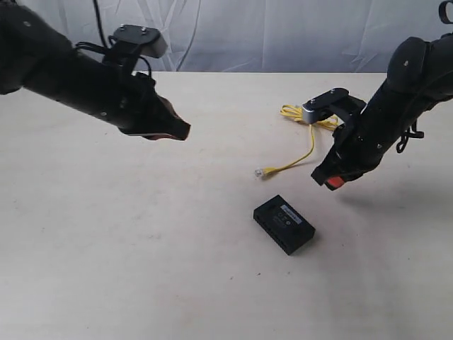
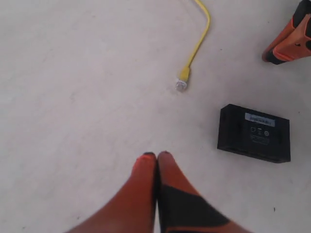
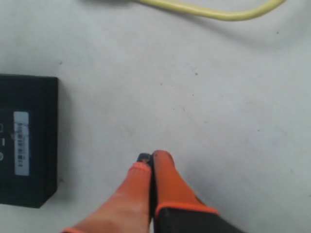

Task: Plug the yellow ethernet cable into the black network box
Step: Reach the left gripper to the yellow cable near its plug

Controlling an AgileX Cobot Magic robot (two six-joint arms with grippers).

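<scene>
There is one yellow ethernet cable (image 2: 199,44), one black network box (image 1: 284,224) and one pale surface (image 1: 141,269) under them. Two grippers show, the left gripper (image 1: 185,131) and the right gripper (image 1: 330,183), each with two fingers (image 2: 145,174).

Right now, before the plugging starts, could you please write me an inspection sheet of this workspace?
Surface: pale table, a few small dark specks.
Job's things: yellow ethernet cable lies on the table, its clear plug free and apart from the black network box; the box lies flat, label up.
Clutter: nothing seen.
Grippers: left gripper shut, empty; right gripper shut, empty, near the box.
Cables: black arm cable on the left arm.
Surroundings: white curtain behind the table.
</scene>
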